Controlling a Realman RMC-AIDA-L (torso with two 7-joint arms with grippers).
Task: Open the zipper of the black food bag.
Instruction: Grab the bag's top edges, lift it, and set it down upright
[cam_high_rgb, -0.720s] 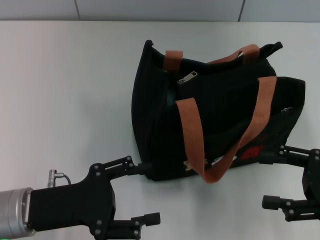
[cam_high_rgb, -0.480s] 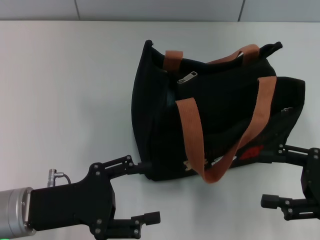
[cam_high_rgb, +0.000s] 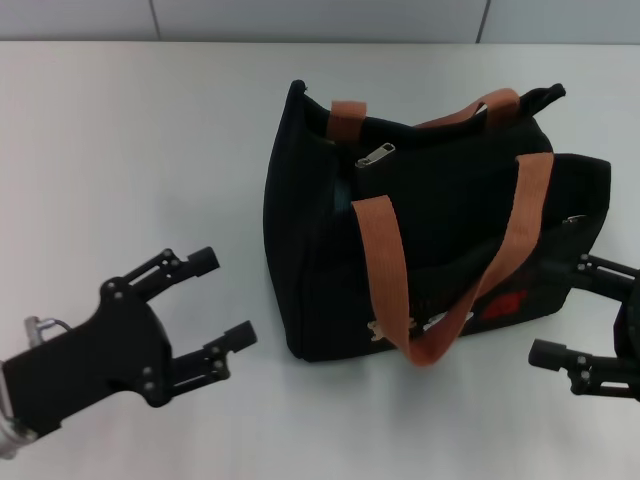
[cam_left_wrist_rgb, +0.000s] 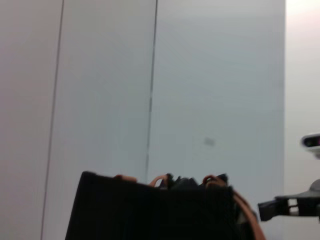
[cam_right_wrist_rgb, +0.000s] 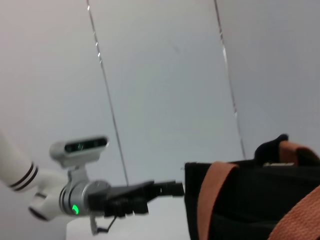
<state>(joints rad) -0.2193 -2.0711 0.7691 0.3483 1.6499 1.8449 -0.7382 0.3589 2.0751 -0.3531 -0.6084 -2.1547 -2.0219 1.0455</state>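
Head view: the left gripper (cam_high_rgb: 212, 306) has pulled back from the lower left corner of the black food bag (cam_high_rgb: 440, 250) toward the frame's upper left, jaws spread and empty. The right gripper (cam_high_rgb: 580, 310), jaws spread, stays beside the bag's lower right end. The bag sits right of centre on the counter (cam_high_rgb: 130, 150), its zipper (cam_high_rgb: 376, 155) seemingly still unopened, so bracing must start again.

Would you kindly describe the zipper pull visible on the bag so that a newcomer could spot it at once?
On the white table stands the black food bag with two orange-brown handles. Near its far top edge, just right of the far handle's left end, lies a silver pull tab, the only bright metal there.
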